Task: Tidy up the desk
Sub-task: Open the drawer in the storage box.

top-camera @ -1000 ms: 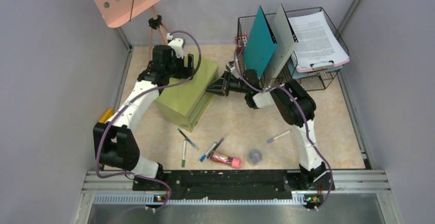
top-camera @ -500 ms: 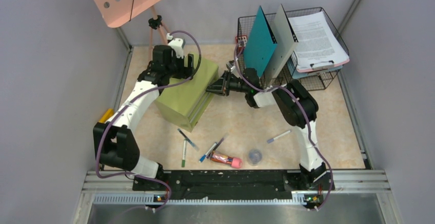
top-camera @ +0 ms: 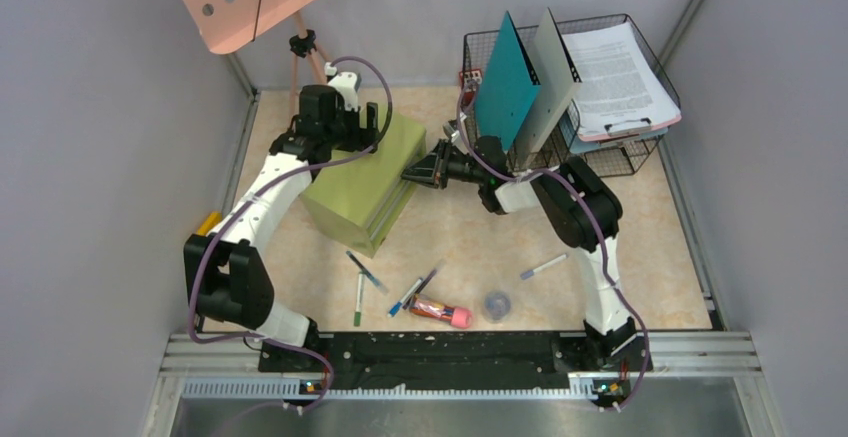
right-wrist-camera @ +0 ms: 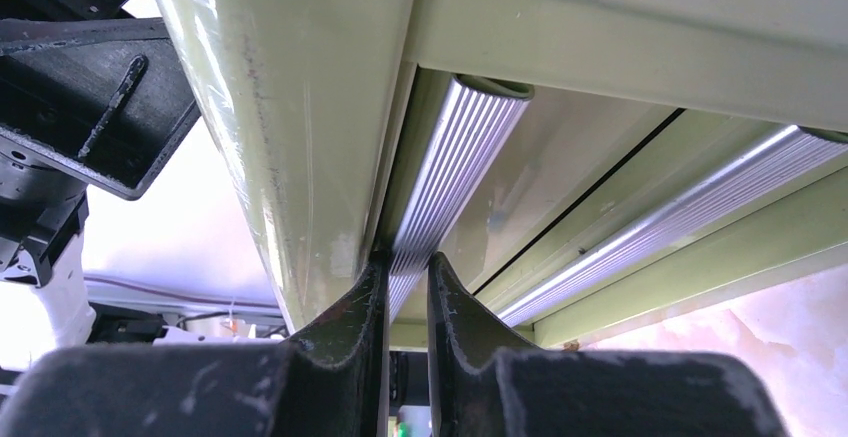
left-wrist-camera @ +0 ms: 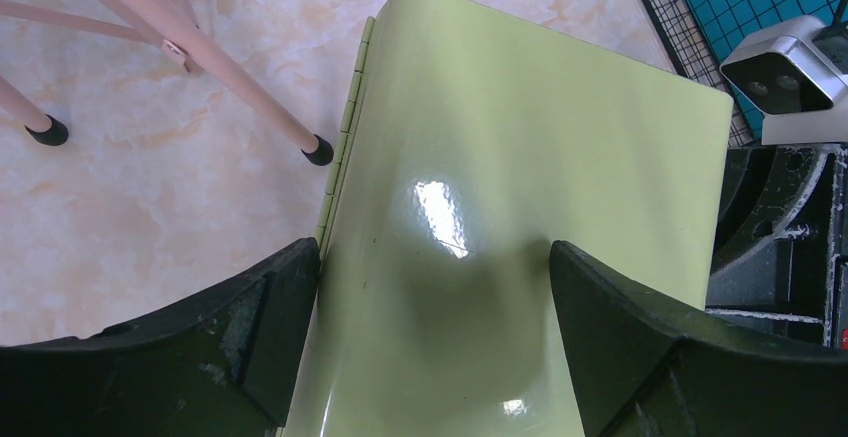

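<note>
Bench (top-camera: 470,232): flat beige slab with a marble pattern, lying beneath both tools and spreading past them on all sides. Left tool (left-wrist-camera: 430,277): dark jaws spread wide over the glossy olive-green drawer box (top-camera: 360,187), with one finger (left-wrist-camera: 270,307) at its hinged edge; whether it touches the box cannot be told. Right tool (right-wrist-camera: 405,272): jaws narrow, pinching the ribbed silver handle (right-wrist-camera: 455,167) on the box front. Loose pens (top-camera: 405,297) lie on the bench, nearer the arm bases than either tool.
</note>
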### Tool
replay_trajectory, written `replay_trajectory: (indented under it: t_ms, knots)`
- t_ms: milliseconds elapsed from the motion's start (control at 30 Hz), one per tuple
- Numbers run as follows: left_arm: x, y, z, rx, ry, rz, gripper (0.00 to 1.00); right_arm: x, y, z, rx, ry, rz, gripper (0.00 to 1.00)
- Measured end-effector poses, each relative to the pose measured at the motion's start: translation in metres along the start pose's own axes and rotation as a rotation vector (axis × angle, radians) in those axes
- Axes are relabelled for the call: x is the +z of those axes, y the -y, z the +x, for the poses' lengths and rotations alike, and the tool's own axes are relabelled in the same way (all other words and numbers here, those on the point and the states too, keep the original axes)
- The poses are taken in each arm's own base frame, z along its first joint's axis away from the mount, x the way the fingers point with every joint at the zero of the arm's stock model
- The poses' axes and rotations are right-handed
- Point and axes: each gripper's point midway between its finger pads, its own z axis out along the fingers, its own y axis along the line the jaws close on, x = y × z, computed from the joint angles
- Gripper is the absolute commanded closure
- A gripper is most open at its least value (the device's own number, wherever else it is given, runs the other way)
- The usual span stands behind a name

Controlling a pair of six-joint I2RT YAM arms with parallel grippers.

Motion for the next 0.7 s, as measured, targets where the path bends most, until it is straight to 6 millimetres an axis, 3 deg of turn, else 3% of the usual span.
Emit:
replay_trajectory:
  t_ms: [700]
  knots:
    - [0.0,-0.001,-0.001,-0.004,-0.027,-0.003,0.13,-0.013,-0.004,0.004,-0.008,-0.024,0.009,1.0]
